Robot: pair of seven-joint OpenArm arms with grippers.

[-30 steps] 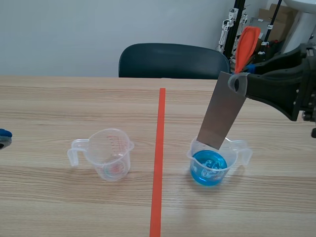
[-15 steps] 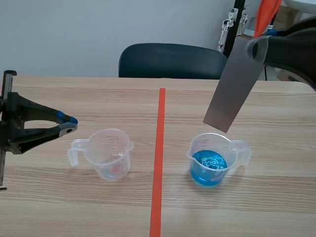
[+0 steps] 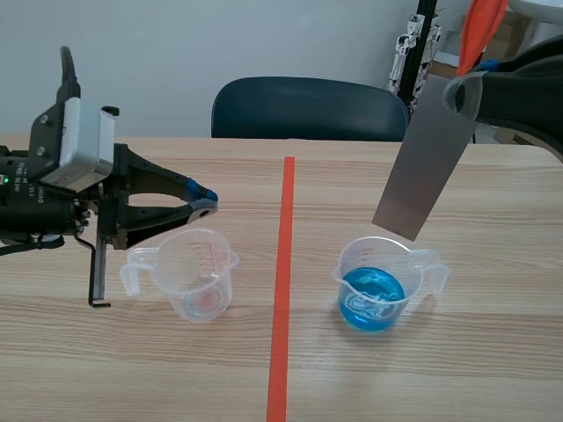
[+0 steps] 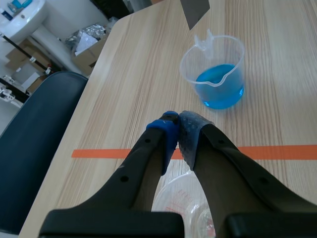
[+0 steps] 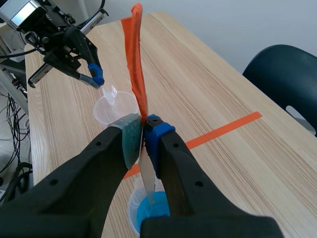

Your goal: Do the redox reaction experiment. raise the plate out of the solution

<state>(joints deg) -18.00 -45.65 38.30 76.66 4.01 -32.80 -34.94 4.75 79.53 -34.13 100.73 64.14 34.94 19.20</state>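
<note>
Over the table (image 3: 493,369), right arm (image 3: 523,88) high, plate (image 3: 424,158) tilted in its jaws.

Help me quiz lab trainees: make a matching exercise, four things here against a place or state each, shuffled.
1 grey flat metal plate
2 clear plastic cup of blue liquid
3 clear plastic cup with red markings
4 left gripper

A fingers shut on nothing
B standing left of the tape line
C standing right of the tape line
D held tilted, clear of the liquid

Pairs: 1-D, 2-C, 3-B, 4-A
</note>
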